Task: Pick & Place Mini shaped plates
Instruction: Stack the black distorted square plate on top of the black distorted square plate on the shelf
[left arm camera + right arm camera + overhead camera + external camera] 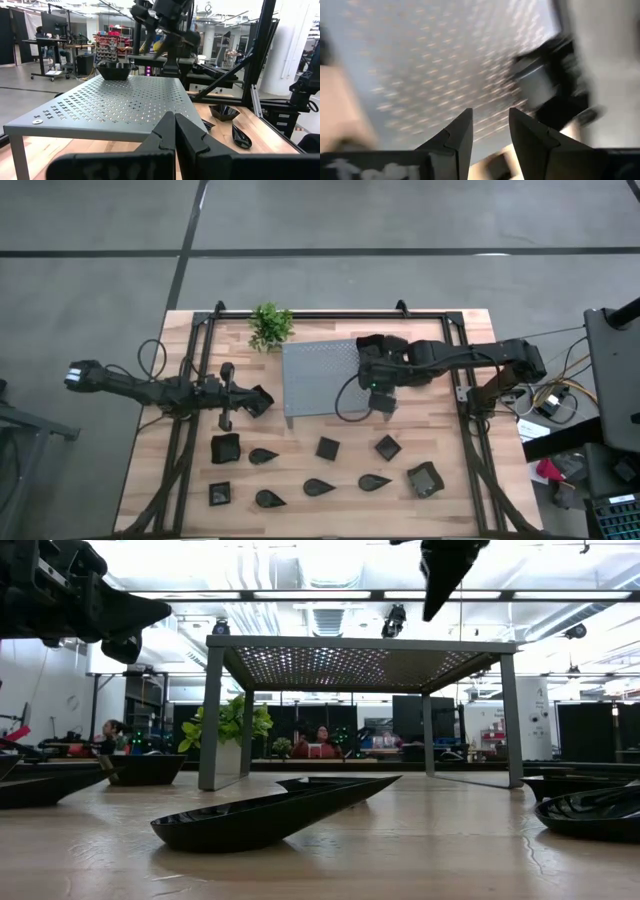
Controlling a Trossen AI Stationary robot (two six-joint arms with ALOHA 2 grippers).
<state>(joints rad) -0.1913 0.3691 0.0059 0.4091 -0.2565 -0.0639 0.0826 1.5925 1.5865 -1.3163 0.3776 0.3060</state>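
Several mini shaped plates, glossy black, lie on their bases on the wooden table's near half, among them a square one (225,448) and a teardrop (318,486) (270,815). One square plate (114,70) (545,85) stands on the grey perforated stand (320,380), at its far right corner. My right gripper (383,402) (490,130) hangs above the stand's right end, pointing steeply down, open with nothing between its fingers, clear of that plate. My left gripper (262,400) (175,132) waits shut and level just left of the stand.
A small green potted plant (270,327) stands beyond the stand's far left corner. Black frame rails (190,420) run along the table's left, right and far sides. Bare wood shows between the stand and the rows of plates. People sit in the room behind.
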